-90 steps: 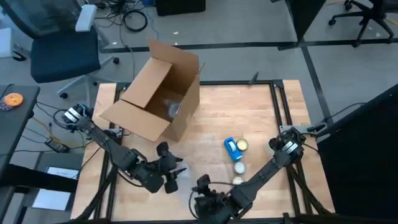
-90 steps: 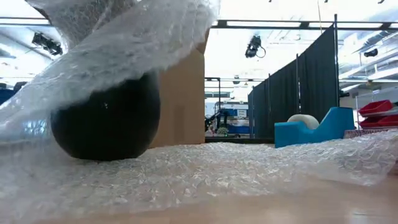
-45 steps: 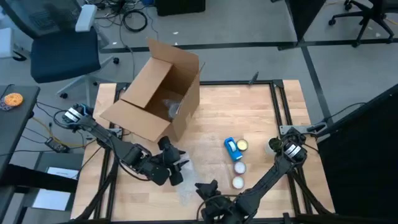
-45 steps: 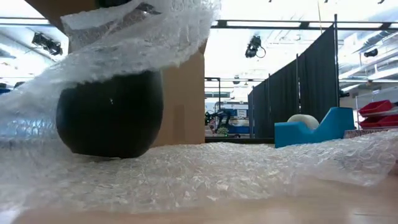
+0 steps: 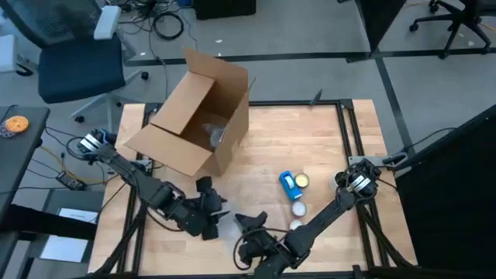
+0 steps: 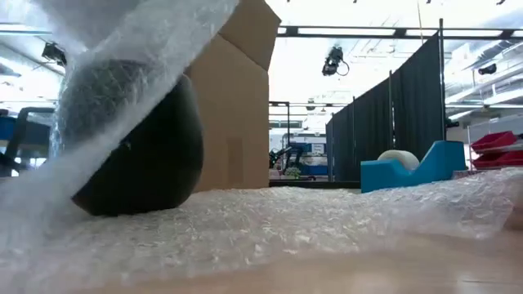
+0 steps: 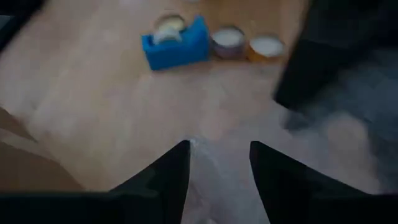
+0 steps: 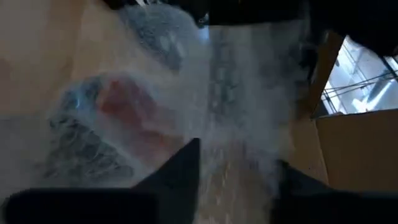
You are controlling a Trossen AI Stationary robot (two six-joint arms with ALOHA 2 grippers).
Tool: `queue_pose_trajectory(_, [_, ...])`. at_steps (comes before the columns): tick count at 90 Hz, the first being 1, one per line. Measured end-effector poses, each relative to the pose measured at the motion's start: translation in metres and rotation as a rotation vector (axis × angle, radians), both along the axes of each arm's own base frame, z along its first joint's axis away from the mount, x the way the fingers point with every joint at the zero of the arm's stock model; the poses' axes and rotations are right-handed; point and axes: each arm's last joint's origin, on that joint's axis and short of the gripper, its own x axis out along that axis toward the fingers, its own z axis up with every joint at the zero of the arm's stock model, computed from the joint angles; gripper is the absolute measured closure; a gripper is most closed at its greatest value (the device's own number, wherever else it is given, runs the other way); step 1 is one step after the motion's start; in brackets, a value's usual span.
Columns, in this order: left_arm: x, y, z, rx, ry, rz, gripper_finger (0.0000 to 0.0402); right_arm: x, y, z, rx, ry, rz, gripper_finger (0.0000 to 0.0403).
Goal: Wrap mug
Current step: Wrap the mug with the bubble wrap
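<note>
A reddish round mug point(image 6: 135, 155) rests on a sheet of clear bubble wrap point(image 6: 310, 224) spread over the table. A flap of that wrap point(image 6: 122, 73) rises steeply over the mug's top and left side. In the high view both arms hide the mug. My left gripper point(image 5: 208, 215) and my right gripper point(image 5: 246, 229) meet over the wrap near the table's near edge. Each has wrap between its fingers. A reddish shape point(image 8: 127, 106) shows through the wrap in the right wrist view. My left gripper has bubble wrap point(image 7: 217, 177) between its two fingers, which stand a little apart. Which edge or how many layers it has cannot be told. My right gripper has a band of wrap point(image 8: 239, 149) between its fingers. The band runs away from the fingertips, lifted off the table.
An open cardboard box point(image 5: 198, 116) stands upright at the far left. A blue tape dispenser point(image 5: 290, 184) and three small round lids point(image 5: 298, 209) sit right of centre. Bare wood lies toward the far right corner.
The flap over the mug has swung. It slanted up to the right across the mug's top; now it stands steeper, covering the mug's left side and leaving its right side bare. My right gripper has moved toward the table's left and far edges, closer to my left gripper.
</note>
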Motion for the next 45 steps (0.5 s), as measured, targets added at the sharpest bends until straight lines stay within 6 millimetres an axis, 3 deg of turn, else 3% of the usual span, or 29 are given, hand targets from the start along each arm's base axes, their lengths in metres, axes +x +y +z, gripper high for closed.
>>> queue_pose_trajectory(20, [-0.04, -0.015, 0.029, 0.043, 0.175, -0.064, 0.0249, -0.001, 0.007, 0.005, 0.043, -0.055, 0.009, 0.0401])
queue_pose_trajectory(45, [-0.098, -0.039, 0.009, -0.003, 0.319, 0.041, 0.0249, -0.002, 0.01, 0.007, 0.069, -0.083, 0.013, 0.0403])
